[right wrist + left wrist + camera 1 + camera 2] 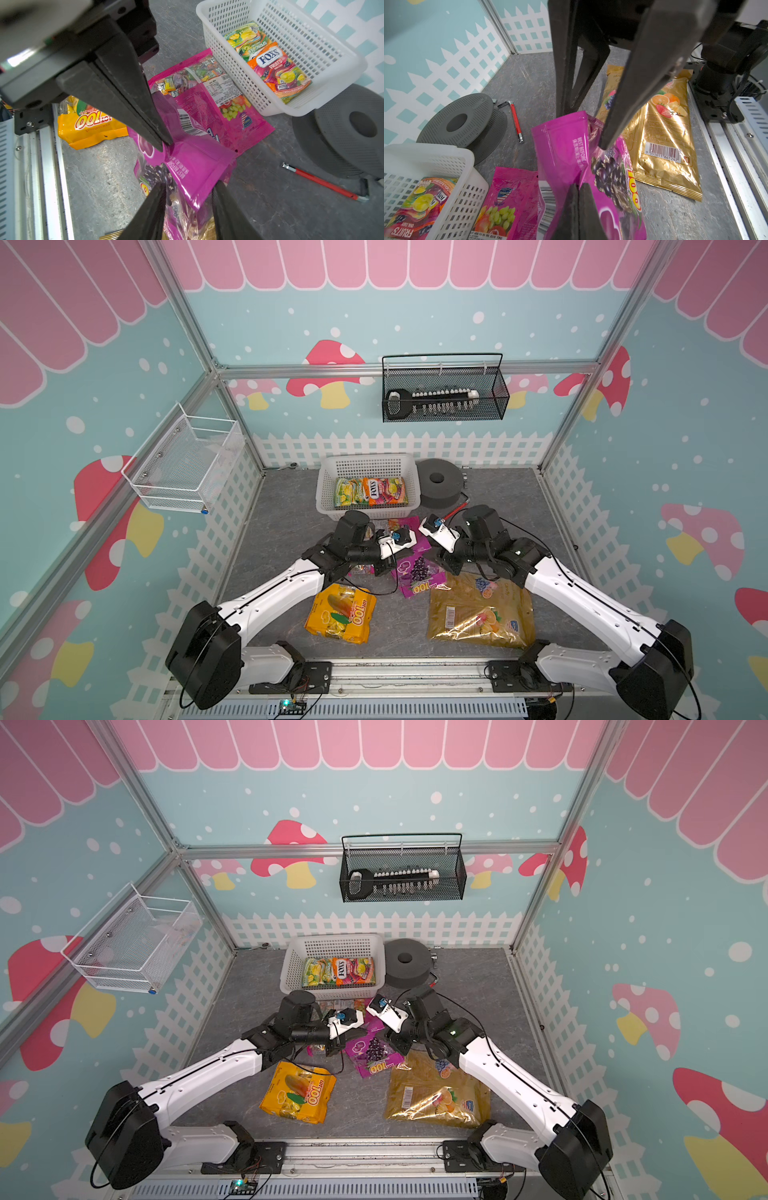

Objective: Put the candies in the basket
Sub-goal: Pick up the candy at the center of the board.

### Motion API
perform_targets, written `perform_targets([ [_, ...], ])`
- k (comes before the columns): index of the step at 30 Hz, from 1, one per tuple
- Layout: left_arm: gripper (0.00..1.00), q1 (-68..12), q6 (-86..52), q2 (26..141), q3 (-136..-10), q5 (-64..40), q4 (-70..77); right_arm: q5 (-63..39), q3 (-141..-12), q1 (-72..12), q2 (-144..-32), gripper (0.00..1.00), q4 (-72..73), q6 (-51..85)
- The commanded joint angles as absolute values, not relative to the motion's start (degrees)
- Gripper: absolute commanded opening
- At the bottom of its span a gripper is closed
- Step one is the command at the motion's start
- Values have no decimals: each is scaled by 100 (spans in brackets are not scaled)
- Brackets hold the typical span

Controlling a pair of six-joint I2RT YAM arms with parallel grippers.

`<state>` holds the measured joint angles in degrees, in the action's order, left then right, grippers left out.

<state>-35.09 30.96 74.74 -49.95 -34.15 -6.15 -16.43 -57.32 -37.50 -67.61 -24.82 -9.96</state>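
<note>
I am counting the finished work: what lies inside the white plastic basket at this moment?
Two candy bags lie flat inside the basket: a green-yellow bag and an orange FOX'S bag, side by side. Whatever may lie beneath them is covered.

I read "100" on the glossy purple grape candy bag and "BEST BEFORE" on its folded magenta back. The orange-yellow candy bag at seven o'clock also says "100". The crinkled gold candy bag at five o'clock bears barcode 9 551011 861247. At twelve, in the white perforated plastic basket, an orange-red candy bag reads "FOXS FRUITS".
</note>
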Motion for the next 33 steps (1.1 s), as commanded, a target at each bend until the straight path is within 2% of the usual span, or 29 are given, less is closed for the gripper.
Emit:
perform_targets([
  [1,0,-3472,2504,7492,-5377,-3256,-266,-1267,-5553,-3753,-6406,48,-2129,-842],
  [8,0,-3032,1288,7464,-5284,-3524,381,17,-4990,-3694,-5850,75,-1469,-274],
  [11,0,-2870,953,7423,-5299,-3615,560,-13,-4924,-3674,-5810,77,-1391,-68],
  [15,0,-2757,519,7349,-5303,-3592,759,-90,-4882,-3646,-5875,87,-1277,467],
  [20,0,-2620,-164,7150,-5189,-3254,1174,-458,-4821,-3586,-6067,89,-1010,917],
  [28,0,-2550,-1413,6977,-5000,-1590,2161,-689,-5155,-3566,-6600,88,-651,1245],
  [33,0,-2034,-2263,7496,-5276,-1569,2384,-598,-5418,-3536,-6833,89,-393,1395],
])
